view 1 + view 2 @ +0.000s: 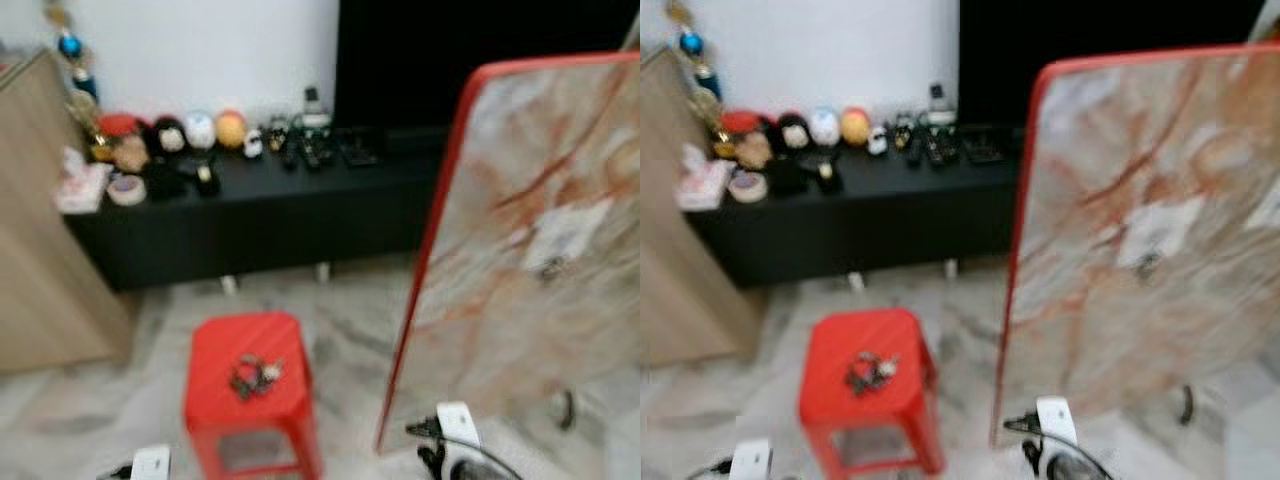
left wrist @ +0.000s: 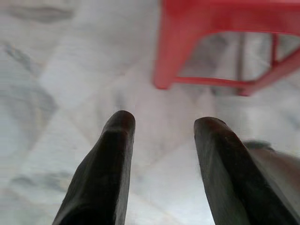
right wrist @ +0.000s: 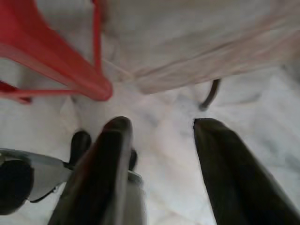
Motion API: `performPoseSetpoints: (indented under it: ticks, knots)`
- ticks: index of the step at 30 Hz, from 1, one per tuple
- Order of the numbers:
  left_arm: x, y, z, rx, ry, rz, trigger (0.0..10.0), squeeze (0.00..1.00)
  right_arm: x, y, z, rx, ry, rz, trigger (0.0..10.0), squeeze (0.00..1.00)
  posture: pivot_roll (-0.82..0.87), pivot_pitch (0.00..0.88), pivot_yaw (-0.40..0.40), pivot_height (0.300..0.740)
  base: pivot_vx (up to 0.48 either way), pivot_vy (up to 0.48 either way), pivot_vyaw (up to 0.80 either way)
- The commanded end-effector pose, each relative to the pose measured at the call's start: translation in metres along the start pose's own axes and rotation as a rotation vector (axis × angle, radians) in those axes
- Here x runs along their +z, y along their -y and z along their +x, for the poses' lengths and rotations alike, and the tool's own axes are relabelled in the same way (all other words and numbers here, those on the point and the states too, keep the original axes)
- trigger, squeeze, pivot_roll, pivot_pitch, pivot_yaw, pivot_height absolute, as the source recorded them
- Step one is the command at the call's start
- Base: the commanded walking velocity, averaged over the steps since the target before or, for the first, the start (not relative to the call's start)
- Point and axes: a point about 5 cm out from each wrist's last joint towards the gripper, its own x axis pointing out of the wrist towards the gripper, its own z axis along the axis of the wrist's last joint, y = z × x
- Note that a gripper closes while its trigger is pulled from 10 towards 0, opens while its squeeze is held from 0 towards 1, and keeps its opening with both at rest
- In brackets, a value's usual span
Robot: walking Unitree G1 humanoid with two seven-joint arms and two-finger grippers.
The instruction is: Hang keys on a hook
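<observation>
My left tool (image 2: 159,164) hung low beside the stool, its two black fingers (image 2: 105,168) spread with bare floor showing between them, holding nothing. My right tool (image 3: 157,164) hung just as idle on the other side, also spread and empty, pointing down at the pale marble-patterned floor (image 2: 56,84). I judged both were kept low and apart because I was walking up and had not started a reach.

Just ahead of the left tool stood the small red plastic stool (image 1: 250,375). On its flat top lay the bunch of dark metal keys (image 1: 252,375), near the middle, so it sat clear of the edges and free to be pinched from above.

To my right a large marble-patterned board with a red rim (image 1: 530,260) leaned upright. A small dark fitting (image 1: 551,267) sat on a pale patch of it; it might have been the hook, though the blur kept me from telling.

Further back ran a long black low cabinet (image 1: 280,225) carrying round toys and small clutter, beside a light wooden panel (image 1: 40,230).
</observation>
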Motion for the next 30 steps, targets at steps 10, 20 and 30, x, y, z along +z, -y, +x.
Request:
performPoseSetpoints:
  ticks: [10, 20, 30]
  knots:
    - [0.0058, 0.004, 0.0017, -0.008, 0.016, -0.001, 10.0, 0.0, -0.006, 0.0043, -0.001, -0.01, -0.023, 0.012, 10.0, 0.0, 0.08, 0.0, -0.032, 0.74, 0.0, 0.48, 0.0]
    - [0.0104, 0.0055, 0.0026, -0.008, 0.036, -0.006, 10.0, 0.0, -0.006, 0.0037, -0.0009, -0.016, -0.017, 0.046, 10.0, 0.0, 0.07, 0.0, -0.029, 0.74, 0.0, 0.239, 0.0]
    - [0.0103, 0.0043, 0.0025, -0.013, 0.032, -0.003, 10.0, 0.0, -0.0061, 0.0006, -0.0004, -0.027, -0.002, 0.075, 10.0, 0.0, 0.07, 0.0, -0.015, 0.74, 0.0, 0.0, 0.0]
